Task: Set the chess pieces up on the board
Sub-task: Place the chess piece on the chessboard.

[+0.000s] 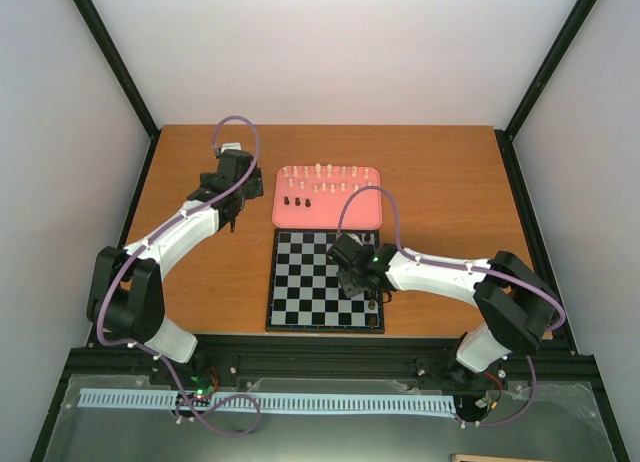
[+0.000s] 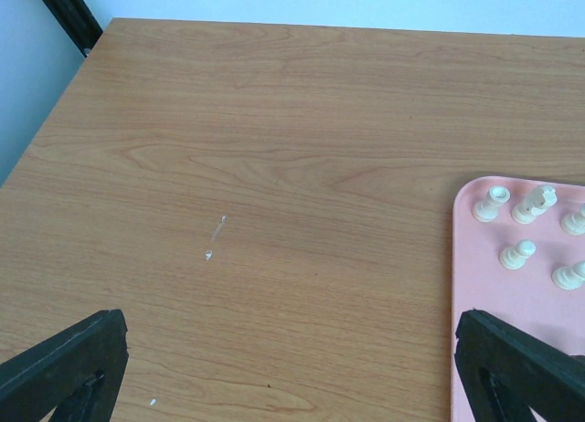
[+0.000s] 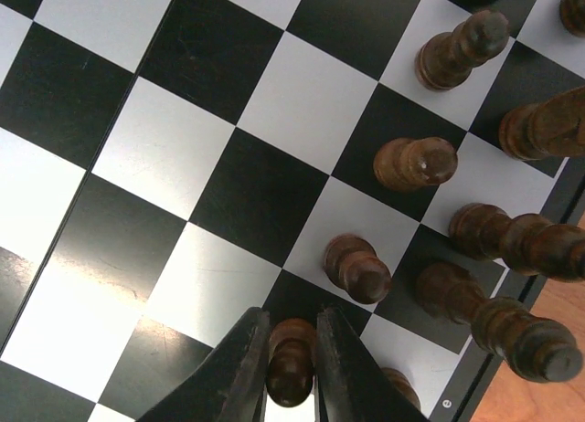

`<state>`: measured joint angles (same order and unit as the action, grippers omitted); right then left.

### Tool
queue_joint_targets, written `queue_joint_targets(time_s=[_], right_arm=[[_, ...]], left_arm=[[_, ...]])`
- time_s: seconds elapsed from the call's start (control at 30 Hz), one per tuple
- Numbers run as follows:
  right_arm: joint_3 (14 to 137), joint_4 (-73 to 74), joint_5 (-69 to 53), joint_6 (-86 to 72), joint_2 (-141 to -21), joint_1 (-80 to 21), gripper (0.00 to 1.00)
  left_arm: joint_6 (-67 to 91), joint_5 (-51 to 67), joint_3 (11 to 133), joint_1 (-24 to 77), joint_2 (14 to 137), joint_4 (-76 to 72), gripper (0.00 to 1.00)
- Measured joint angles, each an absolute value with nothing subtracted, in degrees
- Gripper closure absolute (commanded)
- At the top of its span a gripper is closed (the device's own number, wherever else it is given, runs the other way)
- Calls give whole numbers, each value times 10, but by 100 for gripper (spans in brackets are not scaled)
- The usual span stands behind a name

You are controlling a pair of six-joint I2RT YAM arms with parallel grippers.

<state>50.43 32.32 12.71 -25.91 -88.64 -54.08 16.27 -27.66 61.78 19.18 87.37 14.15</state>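
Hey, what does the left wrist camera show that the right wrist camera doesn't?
Only left wrist: a corner of the pink tray with cream pieces on it, a wide stretch of wooden table, and the left gripper, jaws wide apart, holding nothing. Only right wrist: the board, dark pieces standing near its edge, and the right gripper, jaws opening around one dark piece. Both: chess pieces, table wood, and that arm's own jaws at the bottom edge.

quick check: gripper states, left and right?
Left gripper: open, holding nothing.
Right gripper: opening, letting go of a dark chess piece.
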Motion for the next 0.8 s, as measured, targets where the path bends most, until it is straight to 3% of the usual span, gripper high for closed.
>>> queue_joint_targets(time_s=[0.23,0.43,0.8], right_arm=[[504,323,127,-259,-892,-541,80],[504,324,126,-256,-889,-541,70],[524,333,112,-240,-853,-547,63]], left_arm=[[163,-277,618,192,874,142,0],[163,-277,618,192,874,142,0],[163,-277,618,192,874,142,0]])
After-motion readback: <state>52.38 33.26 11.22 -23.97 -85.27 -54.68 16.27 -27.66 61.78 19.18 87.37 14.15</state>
